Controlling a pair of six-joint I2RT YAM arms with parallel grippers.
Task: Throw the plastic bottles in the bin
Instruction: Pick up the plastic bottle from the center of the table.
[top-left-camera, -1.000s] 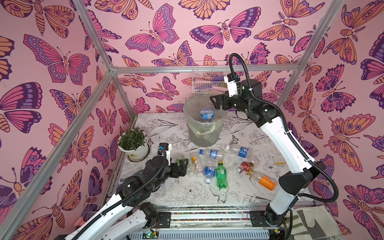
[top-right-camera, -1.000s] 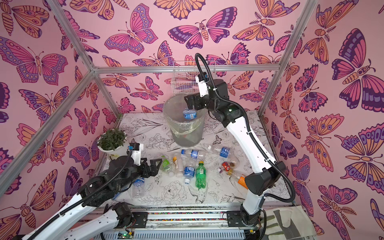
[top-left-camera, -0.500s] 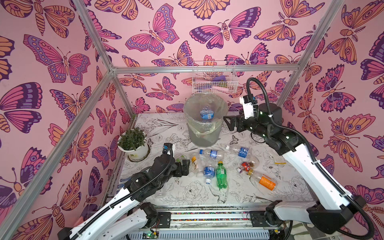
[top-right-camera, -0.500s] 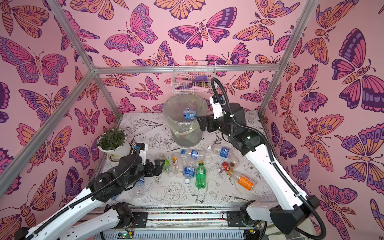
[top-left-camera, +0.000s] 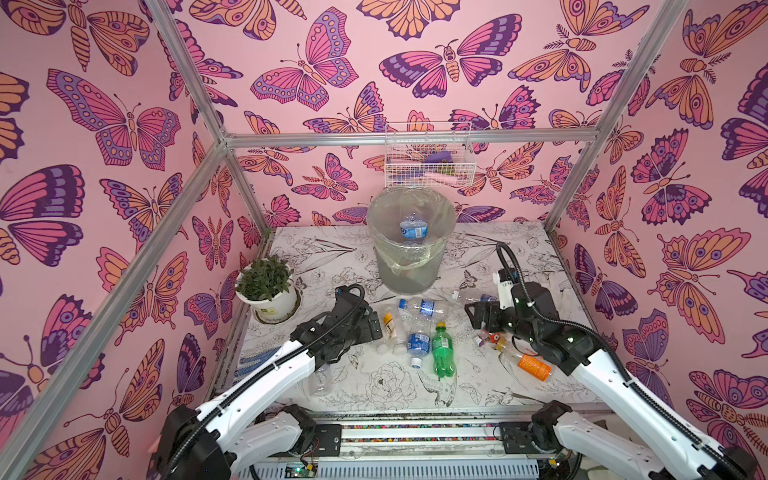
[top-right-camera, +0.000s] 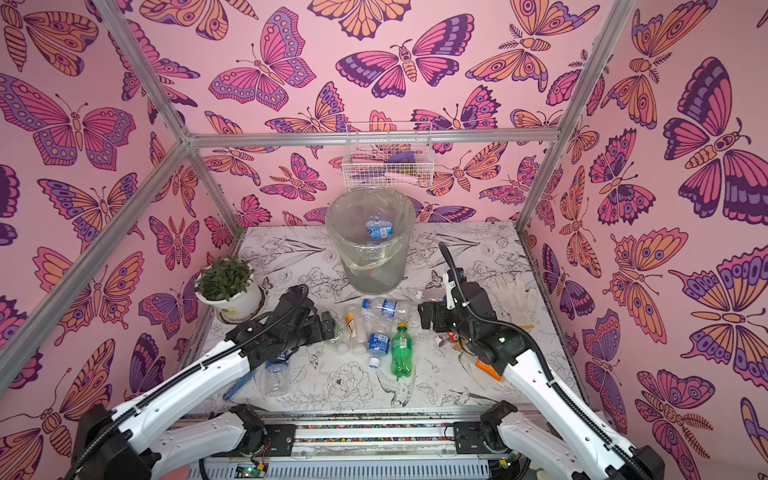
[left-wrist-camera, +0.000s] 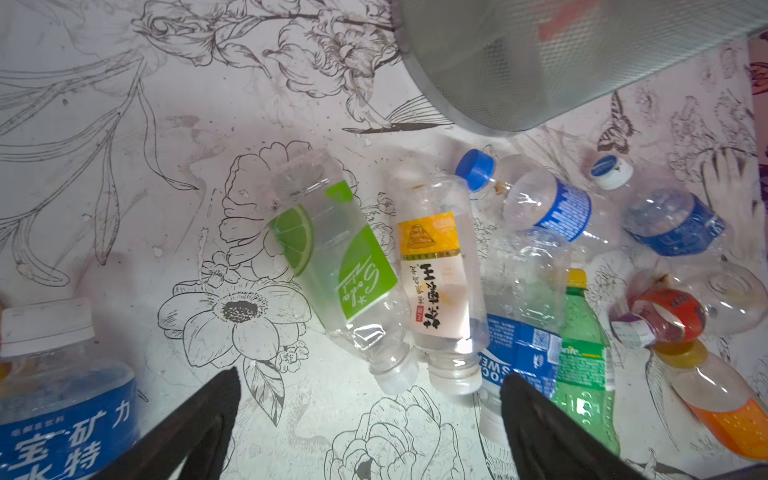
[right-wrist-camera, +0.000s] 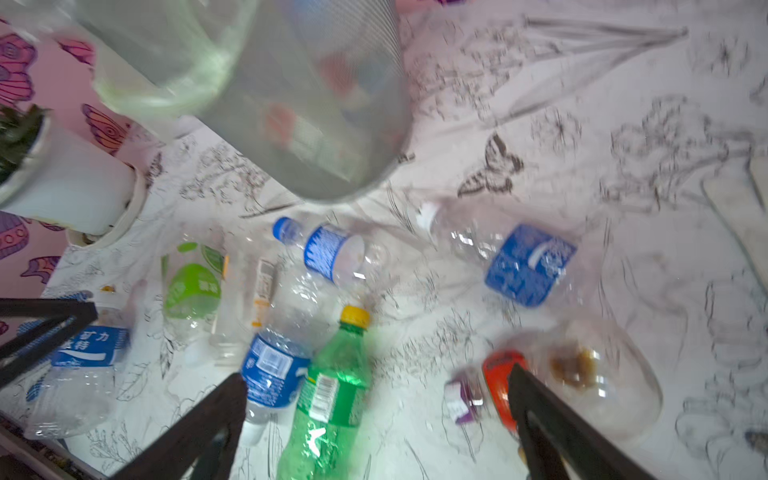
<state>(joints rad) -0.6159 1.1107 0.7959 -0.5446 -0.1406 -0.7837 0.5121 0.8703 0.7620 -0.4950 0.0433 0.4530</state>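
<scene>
Pink walls printed with big butterflies close me in, and the white flower-sketched surface (top-left-camera: 332, 253) carries everything. The round translucent grey bin (top-left-camera: 409, 274), lined with a thin greenish bag, stands upright at the back centre, mouth up. I judge that it sits there so either arm can drop a bottle in. My left gripper (left-wrist-camera: 370, 378) hangs empty, jaws spread wide, over the neck ends of two bottles. My right gripper (right-wrist-camera: 376, 374), equally spread and empty, hovers over the gap between two others. Wide jaws suit these fat bodies, I think. The plastic bottles lie on their sides in a loose cluster in front of the bin, only some of them between my grippers.

Counting:
- **Other things:** one bin, one white wire basket (top-left-camera: 428, 166) on the back wall, one white flowerpot with a green plant (top-left-camera: 270, 299) and one white glove (top-right-camera: 513, 291).
- **Inside the bin:** one clear blue-labelled bottle (top-left-camera: 413, 229) near the top, with dimmer shapes below it that I cannot count.
- **On the surface:** nine bottles.
  - Four are clear with blue labels: the white-lidded bottle (left-wrist-camera: 62, 415) under my left arm, the long crushed bottle (top-left-camera: 417, 341), the blue-capped bottle (top-left-camera: 424, 305) and the white-capped bottle (right-wrist-camera: 528, 266).
  - There is one each of the all-green bottle (top-left-camera: 442, 353), lime-labelled bottle (left-wrist-camera: 332, 266), yellow-labelled bottle (left-wrist-camera: 436, 274), red-labelled bottle (right-wrist-camera: 494, 365) and orange-labelled bottle (top-left-camera: 534, 368).
</scene>
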